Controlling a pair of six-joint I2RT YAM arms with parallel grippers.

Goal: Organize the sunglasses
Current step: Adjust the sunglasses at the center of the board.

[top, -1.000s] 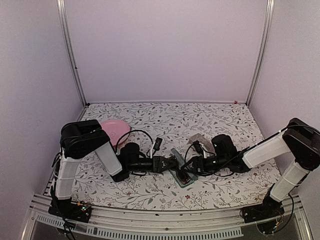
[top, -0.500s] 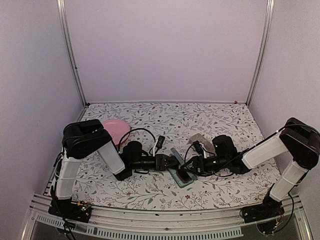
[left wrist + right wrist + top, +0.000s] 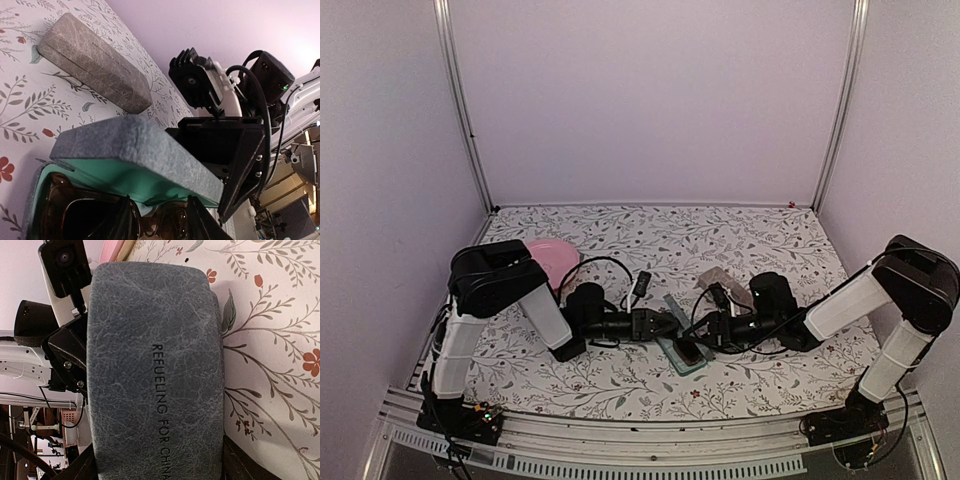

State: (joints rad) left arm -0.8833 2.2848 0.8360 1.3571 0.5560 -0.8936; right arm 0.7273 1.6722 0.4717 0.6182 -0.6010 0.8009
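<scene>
Checked top view: found both arms stretched low over floral table (image 3: 620, 235), meeting at lower centre of frame. Located left gripper (image 3: 667, 323) coming in from the left and right gripper (image 3: 696, 343) from the right, both at blue case (image 3: 686, 358). Noted case open, with lid (image 3: 671, 306) tilted up toward upper left.

Checked left wrist view: found sunglasses (image 3: 85, 220), dark-framed with reddish-brown lenses, lying in the teal-lined base of the blue case at bottom left of frame, under the raised lid. Saw left fingers (image 3: 202, 225) at bottom edge, parted, reaching into the base beside the sunglasses. Could not tell whether gripping the frame or merely close to it.

Checked right wrist view: found outer face of lid filling centre of frame, with right fingers (image 3: 242, 465) at the bottom corners, one on either side, spread wide and clamped across the lid. Confirmed in left wrist view: right gripper set against back of lid at right of frame, holding it up.

Noted grey case (image 3: 720, 277), closed, flat on table just above and right of blue case; seen at upper left in left wrist view, apart from lid. Noted pink round item (image 3: 552, 260) at left of top view, behind left arm, well apart from both cases.
</scene>
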